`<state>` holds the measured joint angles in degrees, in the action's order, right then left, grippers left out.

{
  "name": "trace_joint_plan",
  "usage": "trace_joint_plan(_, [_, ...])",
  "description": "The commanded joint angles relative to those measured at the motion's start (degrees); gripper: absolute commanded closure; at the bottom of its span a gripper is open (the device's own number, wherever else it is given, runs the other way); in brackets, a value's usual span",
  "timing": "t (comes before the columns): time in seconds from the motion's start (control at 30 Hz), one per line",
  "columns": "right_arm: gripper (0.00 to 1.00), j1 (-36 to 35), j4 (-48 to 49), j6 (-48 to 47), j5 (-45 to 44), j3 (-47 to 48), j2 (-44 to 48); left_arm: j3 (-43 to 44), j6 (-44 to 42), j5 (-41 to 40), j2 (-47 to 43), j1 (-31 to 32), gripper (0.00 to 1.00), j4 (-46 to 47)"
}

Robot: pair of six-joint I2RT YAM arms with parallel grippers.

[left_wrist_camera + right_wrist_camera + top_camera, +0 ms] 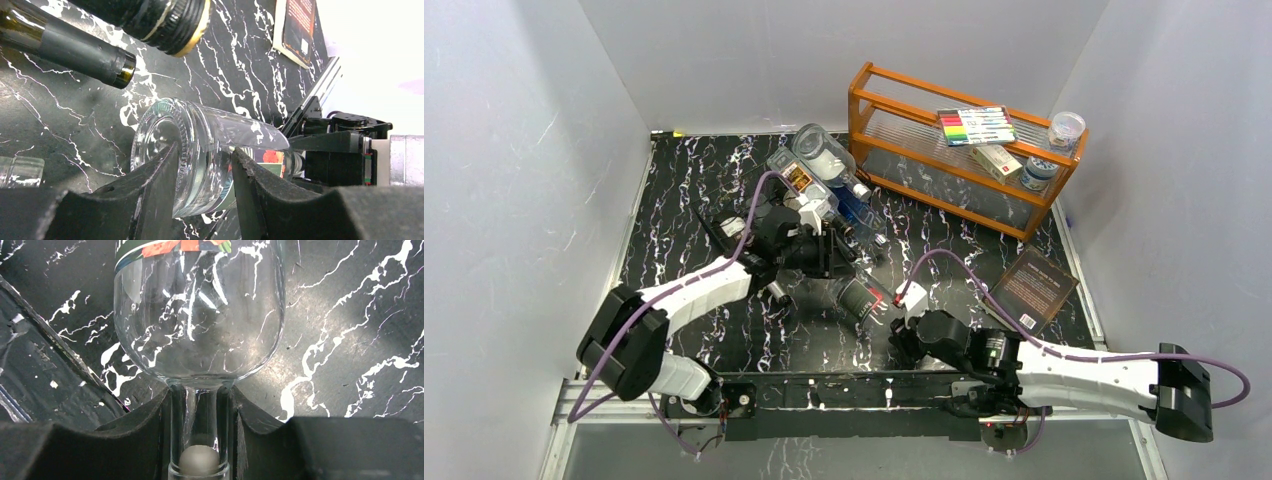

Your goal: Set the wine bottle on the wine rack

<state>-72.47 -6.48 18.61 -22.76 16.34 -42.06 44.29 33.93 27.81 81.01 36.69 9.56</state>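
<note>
Right up against the right wrist lens, your right end effector [200, 392] is pinching the slim neck of the clear wine bottle [197, 315], both pads pressing on the glass. Beneath everything, the black marbled counter [684, 180] is carrying the scene. At its far right the orange wooden shelf [857, 110] is standing, holding a pack of markers [976, 126] on its top tier. Left of centre, the black wire wine rack [712, 227] is lying low, mostly hiding under your left arm, with a cluster of other bottles [822, 160] resting just beyond it toward the far side. A dark book [1034, 290] is lying near the right edge. The wine bottle is held up on its side above the middle of the counter, between the two arms and off the rack, its neck pointing right. Your left end effector [205, 149] is sitting at the bottle's base with its fingers partly spread; you are not getting a clear look at whether they are touching the glass.
</note>
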Motion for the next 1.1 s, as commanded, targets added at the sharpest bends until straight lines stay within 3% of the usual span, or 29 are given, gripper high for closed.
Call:
trace_joint_plan(0.0, [1.00,0.73,20.88,-1.90,-5.41,9.58,2.08,2.22,4.76,15.10,-6.49,3.39,0.61,-3.16])
trace_joint_plan(0.27, [1.00,0.74,26.42,-5.25,-3.43,16.61,-1.89,8.06,1.30,8.37,-11.79,3.31,0.61,-12.86])
trace_joint_plan(0.47, [1.00,0.72,34.09,-9.15,-2.74,22.89,-10.09,14.10,-2.13,-4.32,-13.43,1.77,0.61,-22.07])
trace_joint_plan(0.67, [1.00,0.79,41.97,-13.88,-1.85,30.03,-20.34,17.95,-4.18,-6.81,-14.23,-1.37,0.58,-24.28])
trace_joint_plan(0.87, [1.00,0.95,49.71,-18.89,-1.78,36.88,-31.40,20.95,-7.38,-13.16,-13.69,-7.18,0.58,-28.40])
trace_joint_plan(1.07, [1.00,3.28,52.66,-22.27,-0.91,44.87,-42.25,22.85,-8.86,-11.86,-10.13,-15.22,0.57,-26.00])
